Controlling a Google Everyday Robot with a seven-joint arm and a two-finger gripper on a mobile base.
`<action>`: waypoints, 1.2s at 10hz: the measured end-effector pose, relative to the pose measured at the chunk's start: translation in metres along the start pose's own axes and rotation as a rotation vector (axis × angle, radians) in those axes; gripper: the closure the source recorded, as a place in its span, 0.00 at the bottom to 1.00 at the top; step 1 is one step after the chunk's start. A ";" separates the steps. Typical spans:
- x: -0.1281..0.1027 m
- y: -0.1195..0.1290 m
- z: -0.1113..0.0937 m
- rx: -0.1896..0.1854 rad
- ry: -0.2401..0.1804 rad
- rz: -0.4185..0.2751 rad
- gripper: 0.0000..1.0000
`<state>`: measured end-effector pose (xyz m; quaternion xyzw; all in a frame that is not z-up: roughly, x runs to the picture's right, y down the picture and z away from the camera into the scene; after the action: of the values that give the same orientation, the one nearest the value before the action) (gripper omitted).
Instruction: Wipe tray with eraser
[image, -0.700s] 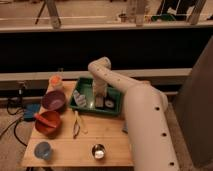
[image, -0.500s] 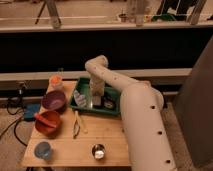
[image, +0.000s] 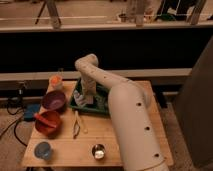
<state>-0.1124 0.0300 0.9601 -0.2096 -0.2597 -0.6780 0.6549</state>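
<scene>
The white arm (image: 127, 115) is being bent over the wooden desk (image: 90, 137), its elbow being held high behind the end effector (image: 86, 97), which is being pointed downward into the green tray (image: 99, 103). The tray is lying directly beneath and around the end effector, its rim being seen in front of it and on both sides. The end effector is closed, but whether it is gripping anything cannot be told, and contact with the tray floor cannot be confirmed.

A purple bowl (image: 54, 100) is being seen just beside the tray, to the view's left of the end effector. A red bowl (image: 48, 122) is sitting nearer the camera and further left, close to the purple one. A slim utensil (image: 76, 124) is lying in front of the end effector, just beyond the tray's near rim. A small blue cup (image: 43, 150) and a metal cup (image: 98, 151) are standing well apart from the end effector, at the near edge. A small orange object (image: 56, 80) is standing behind and left of it.
</scene>
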 end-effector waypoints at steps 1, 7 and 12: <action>-0.004 -0.011 0.003 0.000 -0.005 -0.021 1.00; -0.033 0.015 0.011 -0.012 -0.019 -0.035 1.00; -0.033 0.066 0.013 0.004 -0.031 0.052 1.00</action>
<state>-0.0454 0.0634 0.9552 -0.2256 -0.2658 -0.6569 0.6686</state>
